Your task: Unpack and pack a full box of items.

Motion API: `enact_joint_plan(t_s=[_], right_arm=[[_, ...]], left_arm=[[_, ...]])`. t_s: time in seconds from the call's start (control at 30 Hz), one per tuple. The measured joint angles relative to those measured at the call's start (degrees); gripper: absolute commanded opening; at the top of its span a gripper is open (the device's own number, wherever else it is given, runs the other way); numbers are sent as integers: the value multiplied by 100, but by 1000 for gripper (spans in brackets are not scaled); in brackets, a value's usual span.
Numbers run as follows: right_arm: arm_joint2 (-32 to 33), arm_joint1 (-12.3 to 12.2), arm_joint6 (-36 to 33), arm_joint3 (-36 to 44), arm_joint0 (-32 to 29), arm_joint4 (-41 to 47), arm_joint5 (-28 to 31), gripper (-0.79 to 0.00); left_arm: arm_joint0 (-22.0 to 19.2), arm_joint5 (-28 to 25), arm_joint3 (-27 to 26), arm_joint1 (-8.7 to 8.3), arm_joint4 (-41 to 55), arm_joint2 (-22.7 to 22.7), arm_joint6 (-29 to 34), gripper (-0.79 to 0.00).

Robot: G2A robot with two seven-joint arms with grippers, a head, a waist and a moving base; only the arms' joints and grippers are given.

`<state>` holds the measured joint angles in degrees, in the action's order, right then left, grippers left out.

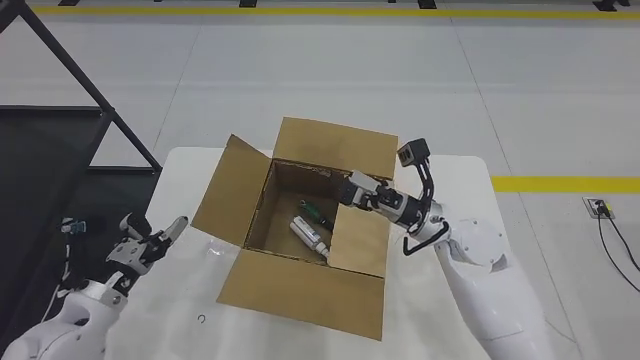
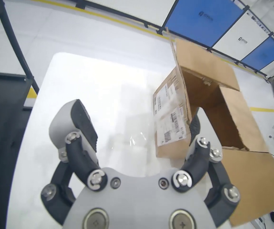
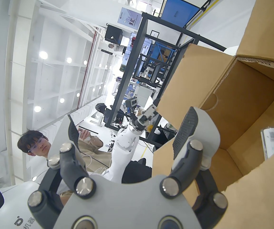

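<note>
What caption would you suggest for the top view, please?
Open right pincer beside a flap of the open cardboard box; open left pincer above the white table.

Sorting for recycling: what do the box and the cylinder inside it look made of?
Box: brown corrugated cardboard, matte; fluting shows along its cut edges. Cylinder: glossy whitish body with a printed label, perhaps metal or plastic; cannot tell which.

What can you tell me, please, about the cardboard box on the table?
The cardboard box is brown corrugated, open-topped with four flaps open, upright on the white table. Labels sit on one outer wall. A white labelled can and a dark green-tipped item lie inside. The right gripper, fingers open, hangs at one flap.
</note>
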<state>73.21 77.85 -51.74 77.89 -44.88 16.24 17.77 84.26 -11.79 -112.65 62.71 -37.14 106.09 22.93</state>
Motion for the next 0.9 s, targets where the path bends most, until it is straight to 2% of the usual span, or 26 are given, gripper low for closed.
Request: enact_joint_plan(t_s=[0.1, 0.2, 0.33, 0.43, 0.57, 0.67, 0.73, 0.9], right_arm=[[131, -56, -117, 92, -121, -77, -12, 0], [332, -130, -273, 217, -318, -152, 14, 0], [677, -238, -519, 439, -672, -134, 102, 0], [1052, -323, -577, 653, -1037, -44, 325, 0], [1639, -436, -577, 980, -1654, 128, 569, 0], [2033, -509, -572, 1239, -2087, 202, 601, 0], [2199, -545, -600, 1366, -2301, 190, 499, 0], [2240, -555, -602, 1397, -2353, 171, 439, 0]], left_arm=[[50, -150, -589, -21, 232, 267, 134, 0], [-25, -389, -1117, -57, 597, 383, 531, 0], [-489, -542, -1338, -128, 1152, 114, 1349, 0], [-1161, -502, -1002, -173, 1663, -456, 2043, 0], [-2406, -383, 2, -184, 2692, -1446, 2988, 0], [-3185, -196, 774, -145, 3232, -2100, 3409, 0], [-3432, -152, 1040, -134, 3441, -2327, 3558, 0], [-3364, -158, 974, -136, 3353, -2275, 3508, 0]])
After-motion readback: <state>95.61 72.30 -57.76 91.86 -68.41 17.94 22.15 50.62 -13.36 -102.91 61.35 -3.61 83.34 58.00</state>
